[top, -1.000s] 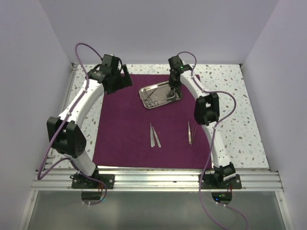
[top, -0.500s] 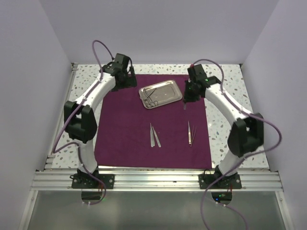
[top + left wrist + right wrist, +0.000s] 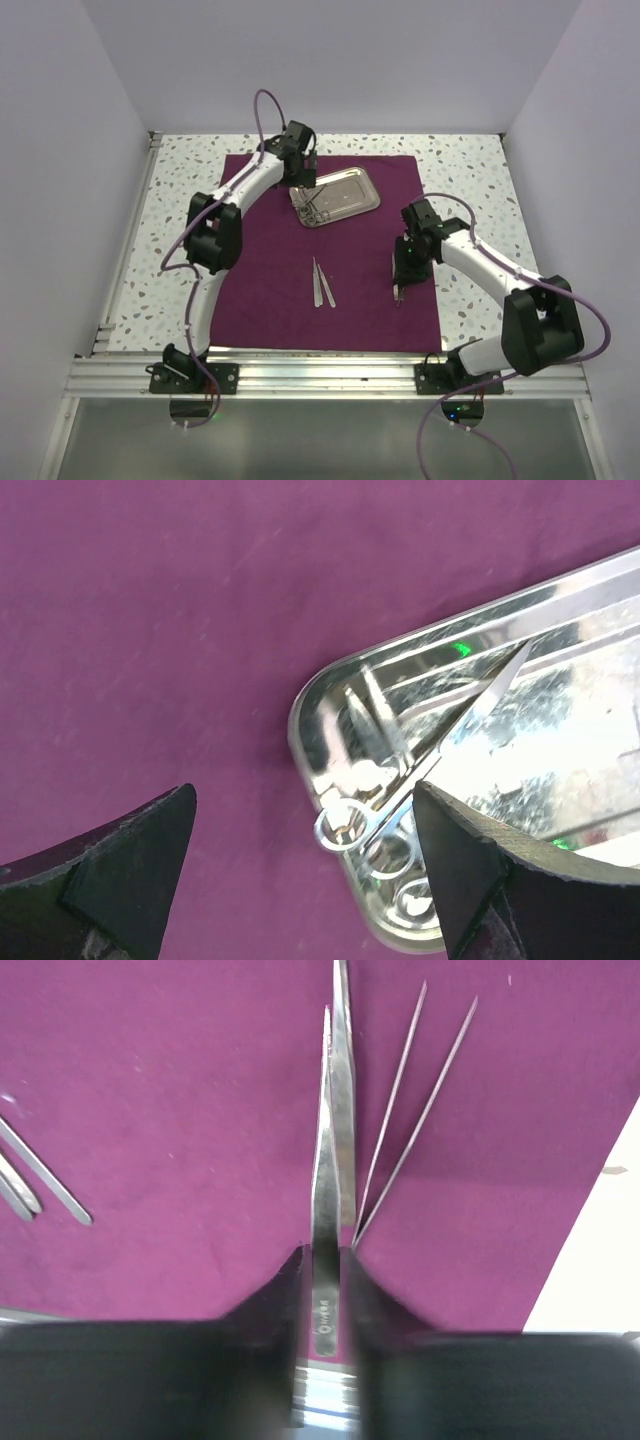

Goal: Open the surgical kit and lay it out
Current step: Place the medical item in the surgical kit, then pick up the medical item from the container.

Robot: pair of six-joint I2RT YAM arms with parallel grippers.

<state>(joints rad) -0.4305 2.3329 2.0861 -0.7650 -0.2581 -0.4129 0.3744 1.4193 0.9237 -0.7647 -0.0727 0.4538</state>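
Now | right hand (image 3: 322, 1278) came from tray (image 3: 358, 192) to cloth wrap (image 3: 260, 290), releasing forceps (image 3: 343, 1110) beside tweezers (image 3: 392, 1105) | left hand (image 3: 305, 855) spread, moved over scissors (image 3: 455, 725) in tray | layout continues.

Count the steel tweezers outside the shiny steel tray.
3: a broad pair mid-cloth, a thin pair near the purple cloth's right edge, a third pair just released by the right gripper.

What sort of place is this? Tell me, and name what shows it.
Probably a robot test cell, not a real operating room: white walls box in a speckled tabletop, two arms are bolted to an aluminium rail, and a maroon cloth carries a steel tray.
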